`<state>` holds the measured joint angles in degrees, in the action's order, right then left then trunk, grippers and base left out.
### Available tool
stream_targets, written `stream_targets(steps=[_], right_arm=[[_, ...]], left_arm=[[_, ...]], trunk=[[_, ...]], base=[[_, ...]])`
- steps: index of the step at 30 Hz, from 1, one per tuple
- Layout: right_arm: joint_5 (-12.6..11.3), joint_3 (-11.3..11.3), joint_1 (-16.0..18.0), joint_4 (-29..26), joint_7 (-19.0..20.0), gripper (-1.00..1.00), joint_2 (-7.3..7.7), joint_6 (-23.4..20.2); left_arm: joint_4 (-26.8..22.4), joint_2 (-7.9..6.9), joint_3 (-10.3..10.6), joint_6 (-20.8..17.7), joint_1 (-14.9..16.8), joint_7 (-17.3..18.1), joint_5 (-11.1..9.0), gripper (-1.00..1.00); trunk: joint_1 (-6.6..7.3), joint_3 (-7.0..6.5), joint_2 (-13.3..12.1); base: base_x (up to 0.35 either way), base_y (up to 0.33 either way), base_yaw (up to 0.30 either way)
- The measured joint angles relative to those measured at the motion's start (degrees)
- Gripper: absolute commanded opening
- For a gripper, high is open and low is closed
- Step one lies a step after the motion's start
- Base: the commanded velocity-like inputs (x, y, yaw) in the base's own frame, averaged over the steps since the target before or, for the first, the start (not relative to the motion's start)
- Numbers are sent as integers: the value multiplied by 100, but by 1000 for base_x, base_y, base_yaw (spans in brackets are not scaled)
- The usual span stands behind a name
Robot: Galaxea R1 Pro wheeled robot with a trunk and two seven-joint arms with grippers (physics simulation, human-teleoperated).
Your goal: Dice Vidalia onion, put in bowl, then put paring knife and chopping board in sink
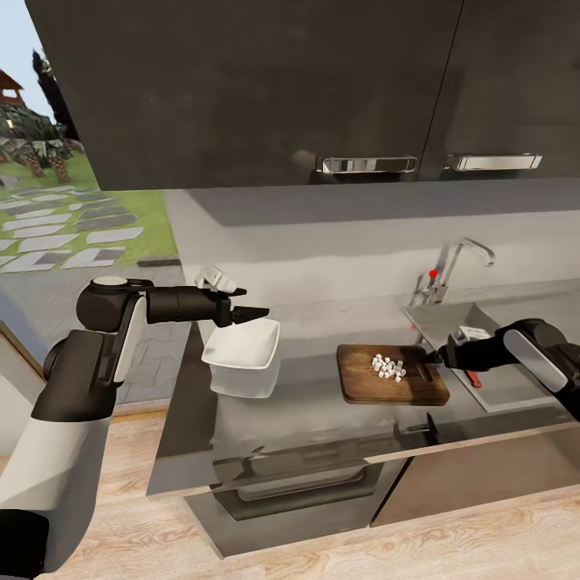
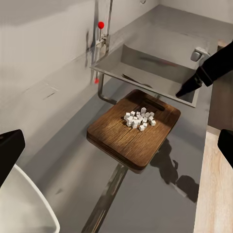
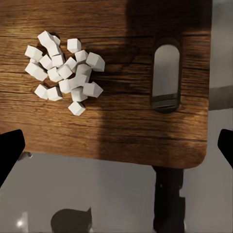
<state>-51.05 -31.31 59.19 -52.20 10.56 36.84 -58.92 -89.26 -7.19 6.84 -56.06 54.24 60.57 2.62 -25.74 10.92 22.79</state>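
My left gripper (image 1: 256,312) hangs left of centre in the head view, just above the far rim of the bowl (image 1: 240,360), and the wrist view shows its fingers spread with nothing between them. The bowl stands on the bench (image 1: 306,403) left of the chopping board (image 1: 391,379), a gap of grey worktop between the two.

The chopping board lies flat at the middle right of the head view, its slot handle (image 3: 166,77) at the end nearest the sink (image 1: 491,346). The diced onion (image 1: 388,367) sits in a loose cluster on the half of the board toward that slot; in the right wrist view the cubes (image 3: 63,70) lie in the upper left of the frame, the slot to their right.

My right gripper (image 1: 432,357) is at the right of the head view, over the sink-side end of the board. Its dark fingers (image 3: 9,153) show at the two lower edges of the wrist frame, wide apart and empty.

The sink fills the upper right of the left wrist view, with the tap (image 1: 459,262) and a red knob (image 1: 433,274) at its back. A reddish handle (image 1: 474,378) lies in the basin beside my right forearm; I cannot tell for certain that it is the paring knife.
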Motion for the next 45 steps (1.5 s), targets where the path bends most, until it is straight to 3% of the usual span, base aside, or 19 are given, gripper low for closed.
stream_targets(steps=[11, 22, 45], right_arm=[[459, -32, 2, 1, 18, 100, 1, 1], [519, -32, 1, 1, 19, 100, 1, 1], [533, -46, 3, 1, 4, 100, 1, -7]], left_arm=[[0, 0, 0, 1, 0, -1, 0, 100], [0, 5, 0, -6, 0, 6, 0, 100], [-9, 0, 0, -10, 0, 10, 0, 100]], trunk=[[0, 0, 0], [1, 0, 0], [0, 0, 0]], base=[[9, 0, 0], [193, 0, 0], [8, 0, 0]])
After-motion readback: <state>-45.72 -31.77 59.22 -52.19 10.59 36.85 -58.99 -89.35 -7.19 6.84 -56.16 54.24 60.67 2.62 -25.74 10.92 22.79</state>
